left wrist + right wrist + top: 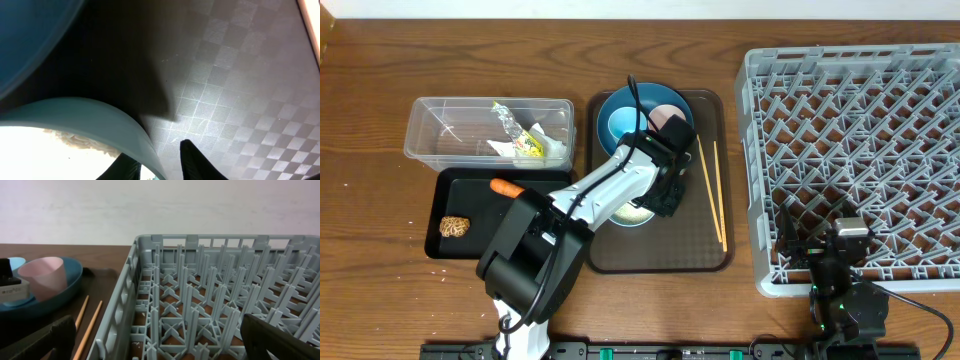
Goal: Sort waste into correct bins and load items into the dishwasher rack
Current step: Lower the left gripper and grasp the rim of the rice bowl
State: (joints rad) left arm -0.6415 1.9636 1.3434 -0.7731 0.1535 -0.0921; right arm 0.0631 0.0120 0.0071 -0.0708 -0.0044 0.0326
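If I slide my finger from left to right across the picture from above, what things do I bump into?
Clear plastic rectangular tub → big dark blue round plate → two thin wooden chopsticks → large grey plastic lattice rack.

This looks like a robotics lab bench staged as a dish-clearing station rather than a lived-in kitchen. A bare brown wood-grain worktop point(380, 120) stands against a plain white wall point(150, 210), and a white-and-black left robot arm point(610, 190) and a black right robot arm point(845, 300) are mounted by a black rail point(450, 352) at its near edge. The kitchen side shows only in props set out neatly on it: a large grey plastic lattice dishwasher rack point(850, 52), a brown rectangular serving tray point(660, 245), a clear plastic rectangular tub point(485, 101) and a shallow black rectangular tray point(450, 195).
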